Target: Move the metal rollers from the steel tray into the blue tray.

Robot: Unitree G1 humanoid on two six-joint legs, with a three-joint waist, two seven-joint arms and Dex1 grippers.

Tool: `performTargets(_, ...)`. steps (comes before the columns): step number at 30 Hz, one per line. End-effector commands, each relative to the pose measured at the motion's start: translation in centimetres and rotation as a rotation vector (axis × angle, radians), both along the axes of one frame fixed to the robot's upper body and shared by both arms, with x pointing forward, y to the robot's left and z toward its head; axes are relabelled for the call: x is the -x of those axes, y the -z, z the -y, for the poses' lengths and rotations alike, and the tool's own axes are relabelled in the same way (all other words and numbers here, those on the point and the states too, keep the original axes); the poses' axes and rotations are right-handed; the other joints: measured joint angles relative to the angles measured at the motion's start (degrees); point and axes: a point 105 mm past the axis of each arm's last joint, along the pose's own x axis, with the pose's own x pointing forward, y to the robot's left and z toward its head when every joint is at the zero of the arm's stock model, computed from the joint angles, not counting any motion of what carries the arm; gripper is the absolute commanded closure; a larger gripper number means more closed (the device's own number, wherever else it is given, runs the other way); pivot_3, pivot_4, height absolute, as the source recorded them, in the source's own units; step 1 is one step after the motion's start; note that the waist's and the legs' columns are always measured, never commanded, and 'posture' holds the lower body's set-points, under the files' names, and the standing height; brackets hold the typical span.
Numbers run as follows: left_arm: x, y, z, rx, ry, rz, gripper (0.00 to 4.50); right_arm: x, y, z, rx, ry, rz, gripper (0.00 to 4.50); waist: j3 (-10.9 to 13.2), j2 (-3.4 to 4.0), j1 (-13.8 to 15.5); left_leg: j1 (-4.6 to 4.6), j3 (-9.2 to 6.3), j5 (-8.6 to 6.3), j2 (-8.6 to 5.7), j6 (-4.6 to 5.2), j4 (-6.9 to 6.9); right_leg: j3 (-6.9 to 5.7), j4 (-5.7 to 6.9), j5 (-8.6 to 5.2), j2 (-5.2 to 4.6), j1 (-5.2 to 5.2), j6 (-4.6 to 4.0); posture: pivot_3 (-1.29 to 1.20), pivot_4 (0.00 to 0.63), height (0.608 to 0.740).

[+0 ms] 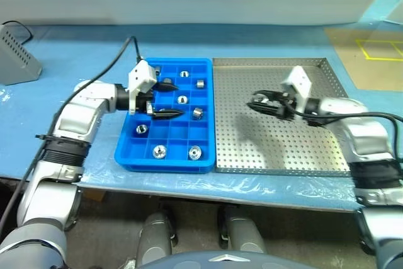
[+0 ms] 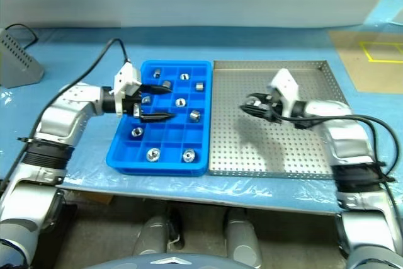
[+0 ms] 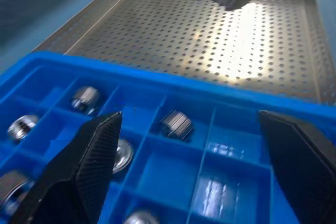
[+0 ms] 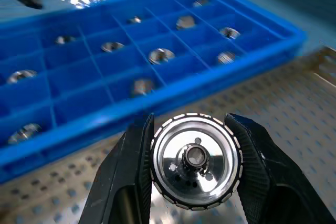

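My right gripper (image 4: 190, 120) is shut on a shiny metal roller (image 4: 195, 162), held a little above the steel tray (image 1: 277, 149) near its left half. In the head views that gripper (image 1: 254, 104) points left toward the blue tray (image 1: 126, 150), which lies against the steel tray's left rim. Several metal rollers (image 1: 159, 151) sit in separate compartments of the blue tray. My left gripper (image 1: 178, 99) hangs open over the blue tray's middle rows, nothing between its fingers (image 3: 100, 150). One roller (image 3: 177, 124) lies in a compartment just beyond it.
A grey box (image 1: 16, 58) stands at the far left of the blue table, and a black cable (image 1: 107, 70) runs to my left wrist. A brown panel with yellow tape (image 1: 378, 48) lies at the far right. The table's front edge is just below both trays.
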Motion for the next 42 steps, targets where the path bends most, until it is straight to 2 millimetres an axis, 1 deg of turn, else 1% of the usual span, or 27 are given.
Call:
performTargets(1,1.2,-1.3,-1.5,-0.009,-0.025,0.047,0.12,0.8,-0.5,-4.0,0.002,-0.170,0.024,2.83,0.00,0.00,0.95,-0.03,0.01,0.02,-0.01,-0.03,-0.08,0.00,-0.02,0.00,-0.01,-0.06,-0.01,-0.18,0.150,0.740)
performTargets(3,2.4,-0.6,-2.3,-0.044,-0.035,0.021,0.12,1.1,-0.3,-6.1,0.008,-0.248,0.028,2.83,0.00,-0.01,1.52,-0.07,0.01,0.02,-0.01,-0.07,-0.17,0.00,-0.03,-0.01,-0.02,-0.13,-0.03,-0.13,0.150,0.740)
performTargets(4,3.1,0.1,-2.7,-0.078,-0.037,0.009,0.12,1.2,-0.1,-7.0,0.013,-0.281,0.028,2.83,0.00,-0.01,1.91,-0.11,0.01,0.02,-0.01,-0.11,-0.20,0.00,-0.03,-0.01,-0.02,-0.19,-0.03,-0.11,0.150,0.740)
performTargets(6,4.4,1.1,-3.2,-0.107,-0.041,-0.020,0.12,1.4,0.3,-8.0,0.013,-0.330,0.015,2.83,0.02,-0.03,2.74,-0.16,0.01,0.04,0.02,-0.14,-0.23,0.00,-0.02,-0.02,-0.02,-0.27,-0.04,-0.06,0.150,0.740)
performTargets(8,5.0,1.3,-3.4,-0.106,-0.055,-0.031,0.12,1.3,0.8,-8.6,0.023,-0.355,0.009,2.83,0.02,-0.06,3.56,-0.15,0.01,0.06,0.03,-0.18,-0.24,0.00,-0.01,-0.02,-0.02,-0.26,-0.04,-0.04,0.150,0.740)
performTargets(10,5.3,1.1,-3.5,-0.084,-0.083,-0.027,0.12,1.1,1.2,-9.0,0.026,-0.372,0.000,2.83,0.04,-0.09,4.59,-0.12,0.01,0.10,0.03,-0.25,-0.24,0.00,0.03,-0.02,-0.02,-0.23,-0.04,-0.02,0.150,0.740)
performTargets(13,5.6,1.2,-3.1,-0.065,-0.103,-0.029,0.12,0.6,1.8,-9.8,0.027,-0.378,-0.004,2.83,0.05,-0.13,5.35,0.07,0.00,0.16,0.02,-0.36,-0.23,0.01,0.16,-0.02,-0.06,-0.09,-0.04,0.00,0.150,0.740)
performTargets(17,6.1,1.5,-2.4,-0.046,-0.105,-0.037,0.12,-0.2,2.9,-10.8,0.034,-0.364,-0.002,2.83,0.04,-0.14,5.46,0.19,-0.01,0.25,0.03,-0.51,-0.25,0.04,0.33,-0.01,-0.06,-0.11,-0.05,0.01,0.150,0.740)
performTargets(19,6.1,1.5,-2.2,-0.035,-0.106,-0.037,0.12,-0.3,3.5,-11.0,0.046,-0.366,-0.004,2.83,0.04,-0.14,5.52,0.20,-0.02,0.28,0.08,-0.57,-0.27,0.04,0.39,-0.01,-0.04,-0.15,-0.05,0.00,0.150,0.740)
performTargets(21,6.1,1.5,-2.1,-0.030,-0.107,-0.037,0.12,-0.4,3.7,-11.1,0.042,-0.366,-0.004,2.83,0.04,-0.14,5.46,0.17,-0.02,0.30,0.08,-0.59,-0.30,0.03,0.41,-0.01,-0.02,-0.18,-0.05,0.00,0.150,0.740)
performTargets(22,6.0,1.5,-2.1,-0.029,-0.107,-0.037,0.12,-0.5,3.7,-11.1,0.036,-0.358,-0.003,2.48,0.04,-0.14,5.45,0.15,-0.02,0.30,0.08,-0.59,-0.30,0.03,0.41,-0.01,-0.02,-0.21,-0.05,0.00,0.150,0.740)
performTargets(23,5.9,1.5,-2.1,-0.027,-0.105,-0.036,0.12,-0.3,3.8,-10.9,0.034,-0.362,-0.018,2.08,0.04,-0.14,5.44,0.12,-0.02,0.30,0.08,-0.59,-0.30,0.03,0.41,-0.01,-0.02,-0.24,-0.05,-0.01,0.150,0.740)
performTargets(24,5.9,1.5,-2.0,-0.025,-0.103,-0.036,0.12,-0.2,3.9,-10.8,0.033,-0.364,-0.029,1.87,0.04,-0.15,5.45,0.12,-0.02,0.30,0.08,-0.59,-0.30,0.03,0.40,-0.01,-0.02,-0.24,-0.05,-0.01,0.150,0.740)
performTargets(26,5.7,1.5,-1.9,-0.022,-0.097,-0.035,0.12,-0.3,3.3,-10.6,-0.011,-0.349,-0.066,1.22,0.04,-0.14,5.44,0.13,-0.02,0.30,0.08,-0.58,-0.31,0.03,0.40,-0.01,-0.01,-0.24,-0.05,-0.03,0.150,0.740)
performTargets(27,5.5,1.5,-1.8,-0.019,-0.093,-0.034,0.12,-0.4,3.0,-10.4,-0.019,-0.336,-0.057,0.92,0.04,-0.15,5.44,0.13,-0.02,0.30,0.08,-0.58,-0.32,0.03,0.40,-0.01,0.00,-0.24,-0.05,-0.04,0.150,0.740)
performTargets(29,5.2,1.4,-1.6,-0.008,-0.087,-0.031,0.12,-0.9,2.4,-9.8,-0.024,-0.294,-0.029,0.92,0.04,-0.15,5.49,0.14,-0.02,0.30,0.09,-0.59,-0.31,0.03,0.40,-0.01,0.00,-0.23,-0.05,-0.05,0.150,0.740)
performTargets(33,3.8,0.9,-1.1,0.026,-0.103,0.005,0.12,-1.1,0.4,-8.3,-0.040,-0.249,0.030,0.92,0.04,-0.16,5.42,0.15,-0.02,0.31,0.06,-0.60,-0.27,0.04,0.44,-0.01,-0.01,-0.21,-0.05,-0.09,0.150,0.740)
performTargets(35,2.5,0.6,-1.0,0.055,-0.143,0.026,0.12,-1.3,-1.3,-6.9,-0.091,-0.188,0.055,0.92,0.03,-0.17,5.39,0.15,-0.01,0.31,0.06,-0.60,-0.25,0.05,0.45,-0.01,-0.01,-0.21,-0.05,-0.12,0.150,0.740)
performTargets(36,1.9,0.5,-0.7,0.067,-0.152,0.040,0.12,-1.8,-2.2,-5.4,-0.112,-0.118,0.082,0.92,0.03,-0.17,5.38,0.16,-0.01,0.31,0.08,-0.60,-0.25,0.05,0.46,-0.01,0.00,-0.21,-0.05,-0.12,0.150,0.740)
performTargets(37,1.6,0.5,-0.5,0.074,-0.155,0.049,0.12,-2.0,-2.8,-4.3,-0.123,-0.069,0.099,0.92,0.04,-0.17,5.47,0.15,-0.01,0.32,0.08,-0.60,-0.25,0.05,0.47,-0.01,0.00,-0.21,-0.05,-0.14,0.150,0.740)
performTargets(38,1.1,0.7,0.0,0.097,-0.162,0.048,0.12,-2.4,-3.1,-2.8,-0.157,0.014,0.108,0.92,0.02,-0.20,5.35,0.15,-0.01,0.32,0.06,-0.60,-0.25,0.05,0.46,-0.01,-0.01,-0.20,-0.05,-0.16,0.150,0.740)
performTargets(40,0.1,1.3,0.8,0.126,-0.192,0.037,0.12,-2.7,-3.1,-0.8,-0.202,0.125,0.113,0.92,-0.02,-0.23,5.40,0.20,-0.01,0.30,0.03,-0.58,-0.25,0.08,0.40,-0.01,-0.01,-0.11,-0.04,-0.18,0.150,0.740)
performTargets(42,-0.6,2.1,1.8,0.153,-0.208,0.027,0.12,-2.9,-2.3,0.5,-0.229,0.225,0.103,0.92,-0.05,-0.28,4.75,0.18,0.00,0.29,0.02,-0.56,-0.24,0.10,0.33,-0.01,-0.01,-0.12,-0.04,-0.20,0.150,0.740)
